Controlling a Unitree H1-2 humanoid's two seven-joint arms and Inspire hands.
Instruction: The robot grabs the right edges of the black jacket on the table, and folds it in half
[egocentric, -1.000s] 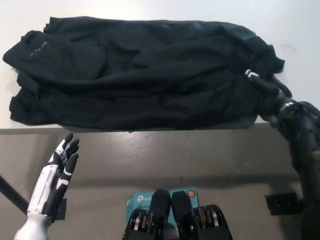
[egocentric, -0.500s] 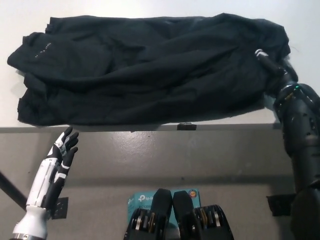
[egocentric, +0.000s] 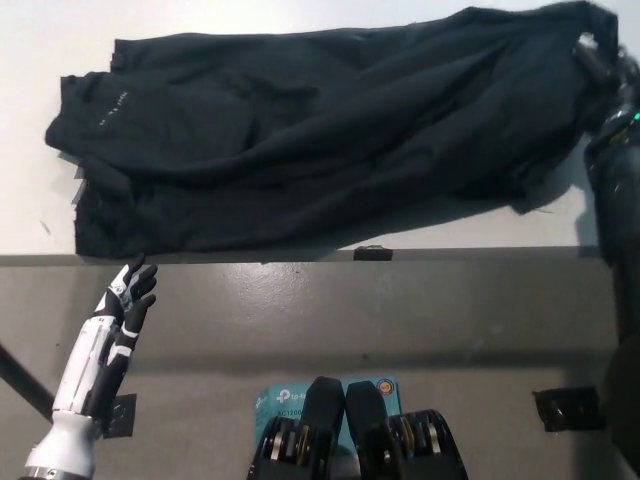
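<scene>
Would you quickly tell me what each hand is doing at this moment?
Left hand: open, holding nothing, below the table edge.
Right hand: shut on the black jacket at its right edge.

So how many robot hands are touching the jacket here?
1. The black right hand grips the black jacket at its upper-right edge; the white left hand hovers open below the table, apart from it.
</scene>
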